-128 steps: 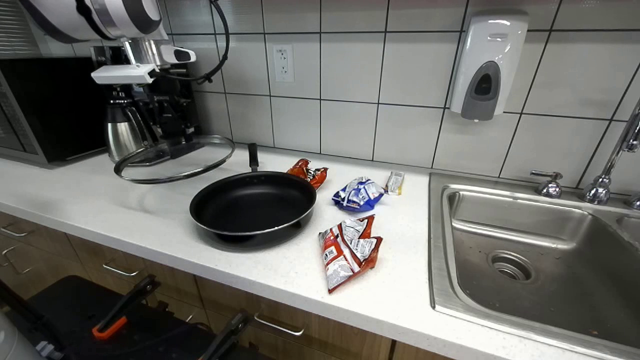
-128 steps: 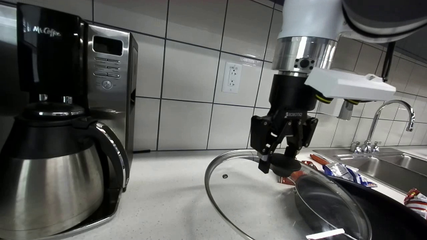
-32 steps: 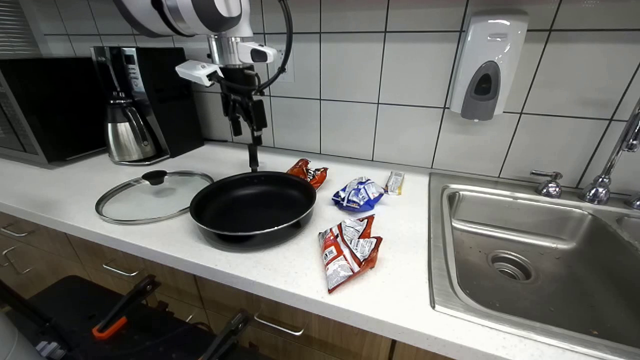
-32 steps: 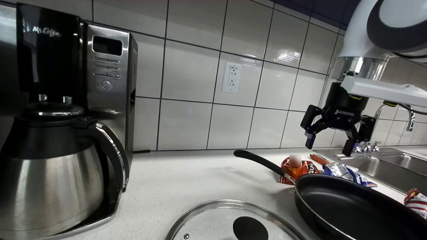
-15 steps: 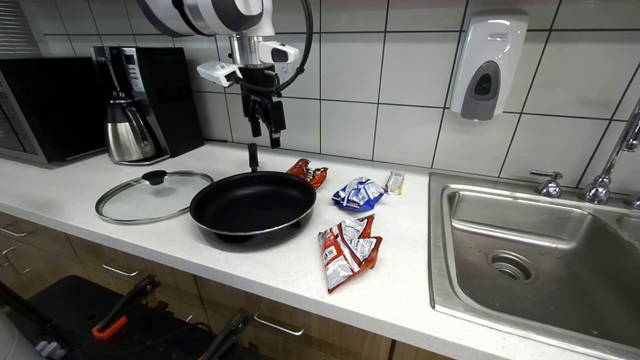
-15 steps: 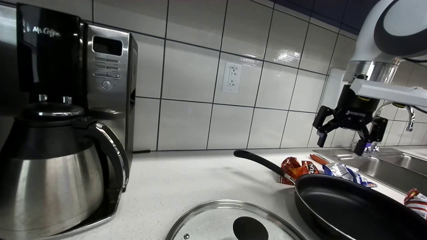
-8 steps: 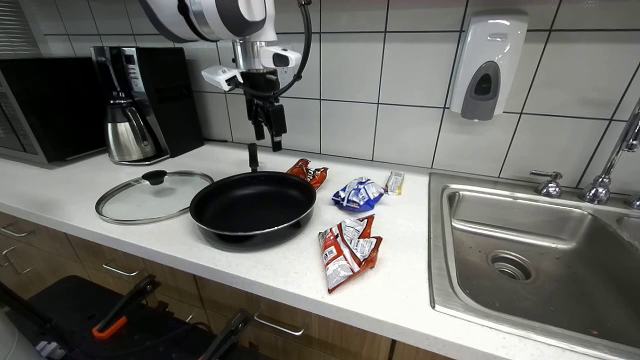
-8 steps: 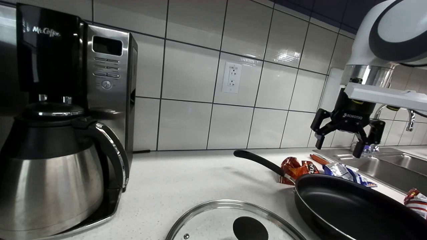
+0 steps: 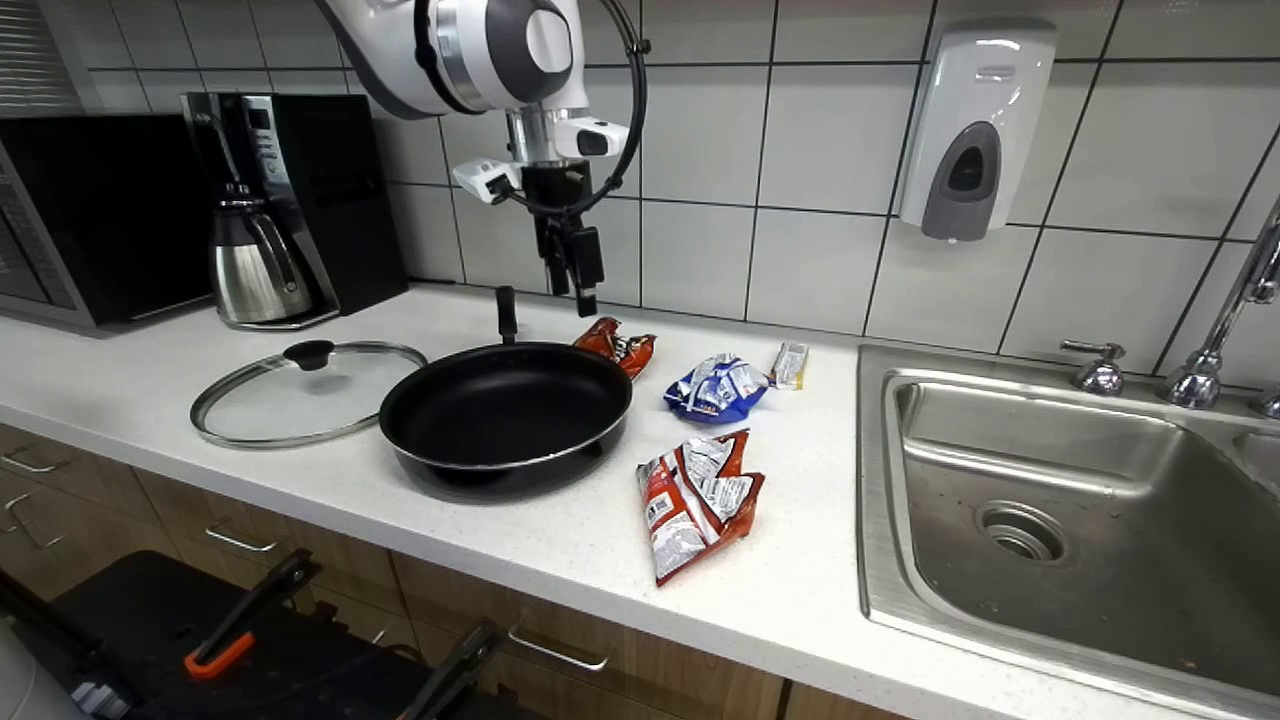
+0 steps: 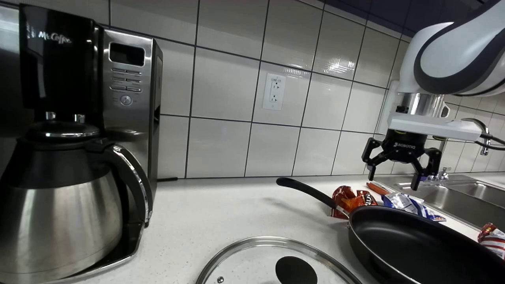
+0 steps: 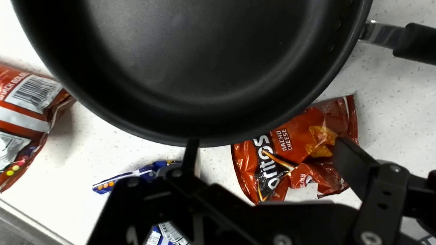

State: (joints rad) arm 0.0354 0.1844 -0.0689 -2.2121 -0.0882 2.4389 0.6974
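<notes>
While the claw (image 10: 393, 181) gapes, Doritos (image 11: 299, 143) lie below.

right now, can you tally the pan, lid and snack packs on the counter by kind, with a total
Frying pan: 1
Glass lid: 1
Snack bags: 3 (nacho cheese bag, blue bag, red-and-silver bag)
Small narrow packet: 1
Total: 6

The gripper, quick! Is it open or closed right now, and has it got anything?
Gripper: open, holding nothing, hanging near the red Doritos bag.
</notes>
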